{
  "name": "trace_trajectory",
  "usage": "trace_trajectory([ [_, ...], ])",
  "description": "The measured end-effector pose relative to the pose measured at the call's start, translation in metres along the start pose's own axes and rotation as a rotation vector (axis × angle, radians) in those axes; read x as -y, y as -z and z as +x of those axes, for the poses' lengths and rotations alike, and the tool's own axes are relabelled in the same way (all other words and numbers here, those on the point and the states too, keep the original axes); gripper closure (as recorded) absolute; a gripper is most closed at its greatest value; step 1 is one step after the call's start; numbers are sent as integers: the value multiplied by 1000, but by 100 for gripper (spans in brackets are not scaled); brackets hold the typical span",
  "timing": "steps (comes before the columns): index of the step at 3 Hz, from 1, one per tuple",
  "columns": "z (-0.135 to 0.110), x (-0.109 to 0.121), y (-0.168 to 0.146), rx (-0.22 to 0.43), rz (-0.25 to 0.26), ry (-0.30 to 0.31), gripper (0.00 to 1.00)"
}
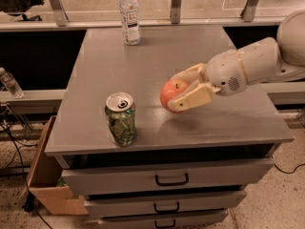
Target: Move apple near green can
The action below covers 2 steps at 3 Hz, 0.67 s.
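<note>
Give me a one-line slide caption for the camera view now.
Gripper, shut on the apple, holds it low over the grey table, a gap away from the upright green can.
</note>
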<state>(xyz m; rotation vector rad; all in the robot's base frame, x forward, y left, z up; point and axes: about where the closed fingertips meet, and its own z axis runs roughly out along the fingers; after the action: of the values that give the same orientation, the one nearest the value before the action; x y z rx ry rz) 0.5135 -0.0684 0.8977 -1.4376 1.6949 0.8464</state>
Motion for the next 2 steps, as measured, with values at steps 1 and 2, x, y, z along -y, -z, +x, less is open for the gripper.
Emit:
trace_trajectory([
  [1, -6, -17, -28, 21, -62, 35, 100],
  [2, -12, -30, -47, 51, -100, 64, 100],
])
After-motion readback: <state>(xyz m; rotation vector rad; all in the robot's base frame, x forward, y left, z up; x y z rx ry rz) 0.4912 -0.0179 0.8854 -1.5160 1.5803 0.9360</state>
